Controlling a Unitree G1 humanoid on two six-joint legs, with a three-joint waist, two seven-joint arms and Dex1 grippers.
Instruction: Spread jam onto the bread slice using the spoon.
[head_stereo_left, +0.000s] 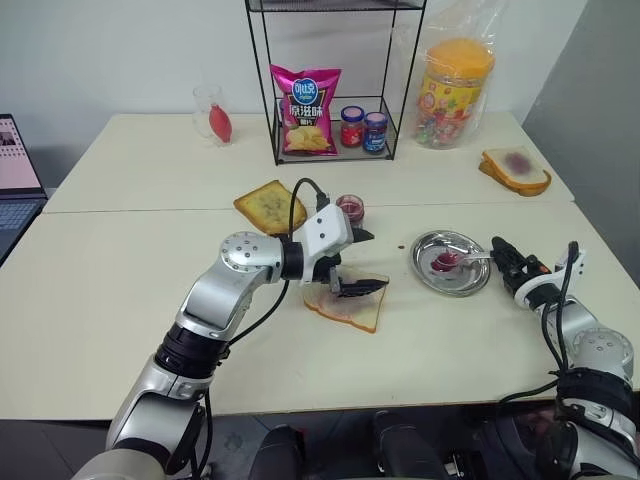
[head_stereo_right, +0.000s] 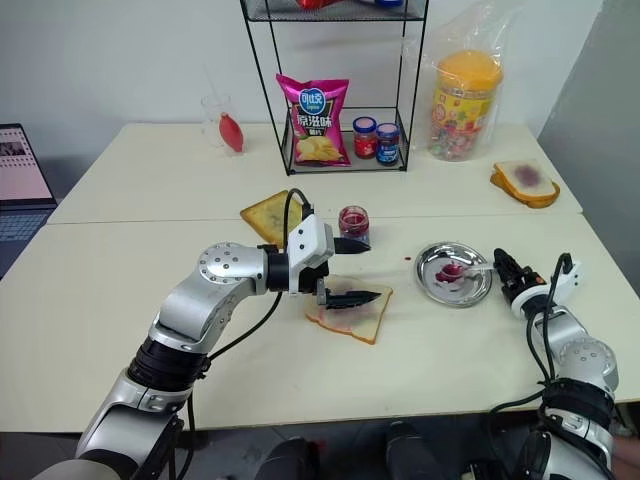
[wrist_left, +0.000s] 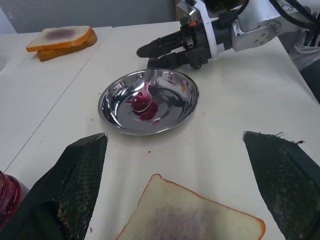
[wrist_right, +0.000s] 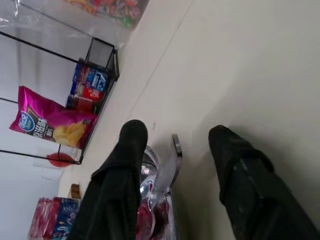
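Left wrist view showed the right end effector (wrist_left: 152, 51) closing, not yet clamped, around the spoon (wrist_left: 144, 95) handle in the steel plate (wrist_left: 111, 95); it needed a centred grip, while the left end effector (head_stereo_left: 357, 263) hung open over the bread slice (head_stereo_left: 356, 312).

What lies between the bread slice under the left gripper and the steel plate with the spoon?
Bare tabletop. In the left eye view, nothing sits between the bread slice and the plate; the left wrist view shows the same, apart from a tiny jam speck.
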